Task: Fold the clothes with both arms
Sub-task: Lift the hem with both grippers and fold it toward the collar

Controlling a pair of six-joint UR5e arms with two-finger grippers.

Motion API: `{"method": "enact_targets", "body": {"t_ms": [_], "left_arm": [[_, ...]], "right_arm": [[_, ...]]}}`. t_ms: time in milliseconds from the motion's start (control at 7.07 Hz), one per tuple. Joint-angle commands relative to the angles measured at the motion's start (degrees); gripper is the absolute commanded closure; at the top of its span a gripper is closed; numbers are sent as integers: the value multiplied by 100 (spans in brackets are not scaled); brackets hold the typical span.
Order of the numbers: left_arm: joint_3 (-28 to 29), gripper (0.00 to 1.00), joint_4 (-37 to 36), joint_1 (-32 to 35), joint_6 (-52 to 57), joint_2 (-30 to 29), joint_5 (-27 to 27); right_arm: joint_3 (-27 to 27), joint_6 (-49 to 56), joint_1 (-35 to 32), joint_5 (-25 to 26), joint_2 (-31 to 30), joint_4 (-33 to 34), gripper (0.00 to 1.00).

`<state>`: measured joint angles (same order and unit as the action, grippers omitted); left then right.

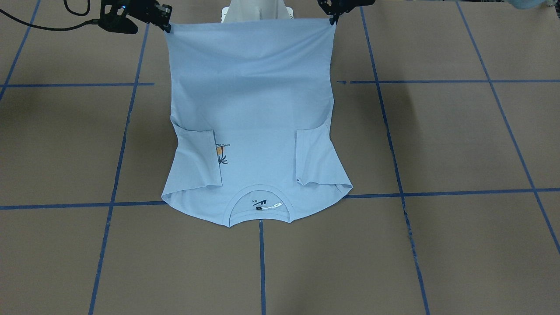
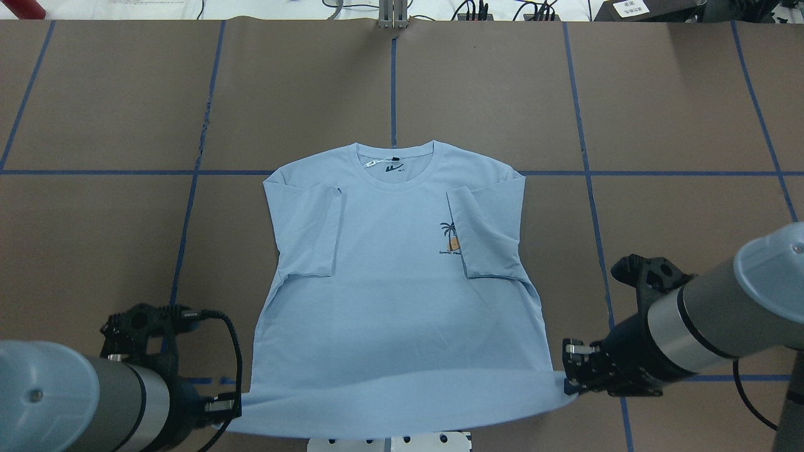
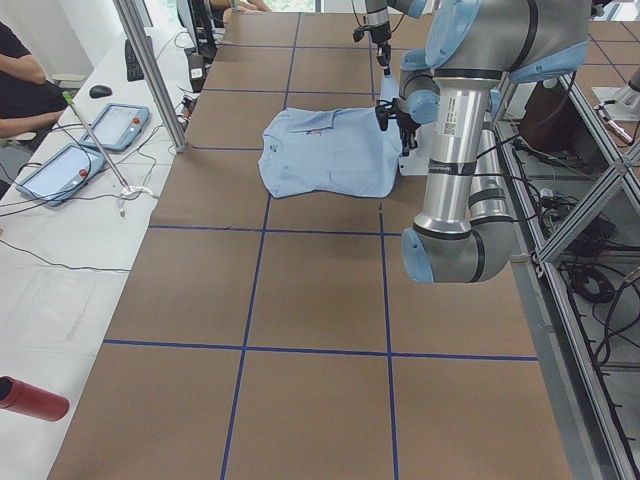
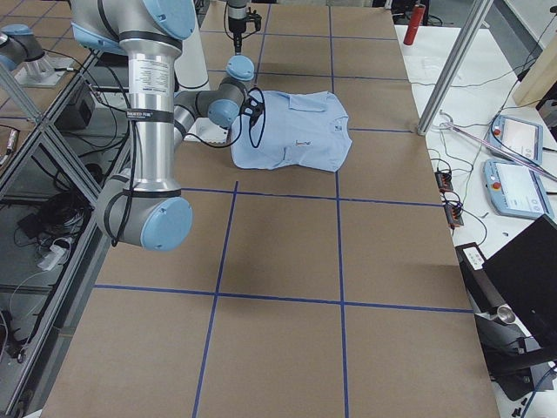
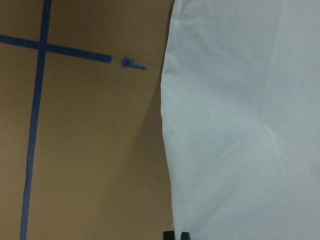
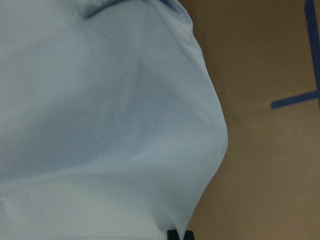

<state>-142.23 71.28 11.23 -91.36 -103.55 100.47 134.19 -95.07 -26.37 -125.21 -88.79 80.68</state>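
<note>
In the front-facing view, the left pincer (image 1: 333,18) is pinching one hem corner of the light blue T-shirt (image 1: 249,100) and the right pincer (image 1: 167,27) is pinching the other, so the hem is running straight and taut between them. Ahead of both pincers the rest of the shirt is lying flat on the brown table (image 1: 459,144). The collar (image 1: 260,205) is sitting at the end farthest from them, both sleeves are lying folded in over the chest, and the palm print (image 1: 223,154) is peeking out beside the sleeve on the right pincer's side. In the overhead view the hem strip is curving up off the table between the pincers, while the left arm (image 2: 63,402) and the right arm (image 2: 722,314) are reaching in from the outer side of each pincer. In the left side view the near arm is partly hiding its pincer, and the shirt is spreading away from it across the table. The right side view is showing the same layout from the other end. In the left wrist view two black fingertips (image 5: 170,235) are pressing together on the shirt's edge, with cloth spreading ahead of them and a blue tape line (image 5: 35,125) crossing the bare table to the outside. In the right wrist view the fingertips (image 6: 173,235) are likewise clamping the fabric edge.
</note>
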Motion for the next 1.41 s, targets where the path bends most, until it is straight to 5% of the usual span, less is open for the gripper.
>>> {"method": "enact_targets", "body": {"t_ms": [0, 849, 1273], "left_arm": [[334, 100, 0, 772, 678, -243, 235], [2028, 100, 157, 2372, 1864, -1358, 263], [3853, 100, 1882, 2858, 1929, -1554, 263]], "right_arm": [[-872, 276, -778, 49, 816, -9, 100], [-2665, 1419, -2072, 58, 2153, -18, 100], [-3939, 1755, -2276, 93, 2916, -26, 100]]}}
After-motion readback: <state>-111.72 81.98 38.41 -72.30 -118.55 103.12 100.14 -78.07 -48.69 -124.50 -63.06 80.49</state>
